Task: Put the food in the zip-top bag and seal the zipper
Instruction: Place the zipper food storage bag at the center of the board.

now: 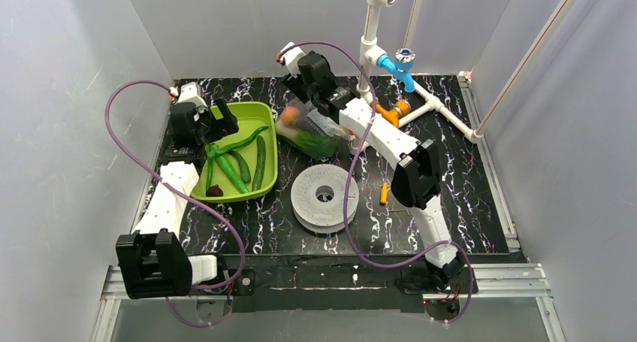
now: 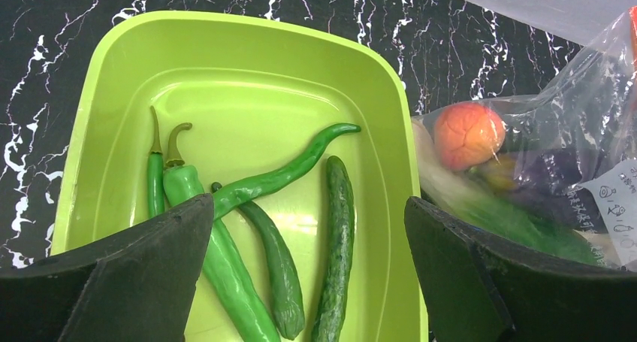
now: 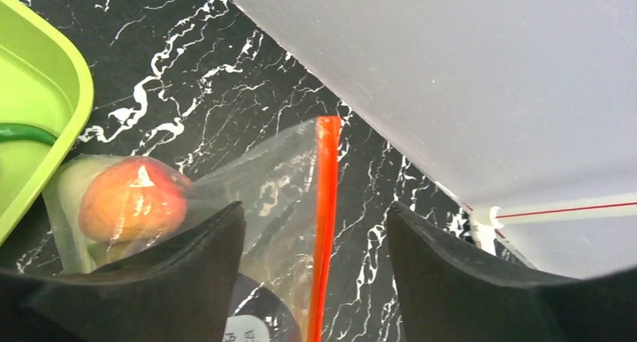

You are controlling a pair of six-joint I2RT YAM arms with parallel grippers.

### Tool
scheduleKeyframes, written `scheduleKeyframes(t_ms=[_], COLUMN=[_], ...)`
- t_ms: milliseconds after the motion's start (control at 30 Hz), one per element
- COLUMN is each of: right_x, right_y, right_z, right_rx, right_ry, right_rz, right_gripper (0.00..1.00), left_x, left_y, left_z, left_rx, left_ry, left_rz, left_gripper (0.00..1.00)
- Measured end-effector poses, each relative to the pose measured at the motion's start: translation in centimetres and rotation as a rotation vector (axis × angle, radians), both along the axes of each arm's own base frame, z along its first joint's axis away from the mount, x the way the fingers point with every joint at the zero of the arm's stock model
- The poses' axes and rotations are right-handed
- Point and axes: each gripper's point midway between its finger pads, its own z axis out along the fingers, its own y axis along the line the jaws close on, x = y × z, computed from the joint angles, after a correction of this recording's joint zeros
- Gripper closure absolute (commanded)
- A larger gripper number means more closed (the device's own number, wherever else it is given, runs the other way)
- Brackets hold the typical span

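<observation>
1. The left gripper (image 2: 308, 210) hangs over the green tray (image 2: 255, 109). Its jaws are wide apart and hold nothing. The long peppers (image 2: 278, 178) lie crossed over each other, next to a cucumber (image 2: 338, 244). A grab could lift two at once, or one could slip out and drop.
2. The bag (image 2: 571, 109) lies on the black table (image 3: 188, 71), just beside the tray. An orange fruit (image 2: 467, 134) and other food are inside it. Several green pieces are in the tray. If the bag gets zipped now, they get left out.
3. The right gripper (image 3: 315, 214) has its jaws apart too, and the bag's red strip (image 3: 326, 199) runs between them. They are not pinching it. I cannot tell if the mouth is open or shut. If the jaws close crooked, they may catch only one side.
4. The bag is soft and crinkly. A push could make it slide or fold, and the mouth could flop shut.
5. The peppers are long. One may stick out and block the strip.
</observation>
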Motion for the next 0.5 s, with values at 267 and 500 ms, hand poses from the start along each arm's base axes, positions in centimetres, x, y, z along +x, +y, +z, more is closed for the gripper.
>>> scheduleKeyframes(t_ms=[267, 500], right_x=[-3.9, -9.9], right_y=[3.0, 4.3], right_z=[1.3, 0.7], right_rx=[-0.074, 0.040], right_ry=[-0.050, 0.111], right_rz=[0.055, 0.137], right_gripper=[0.21, 0.24], left_x=[0.0, 0.0], left_y=[0.0, 0.0], left_z=[0.0, 0.0], left_rx=[0.004, 0.012], left_ry=[0.001, -0.002], left_rz=[-0.003, -0.008], left_gripper=[0.02, 0.02])
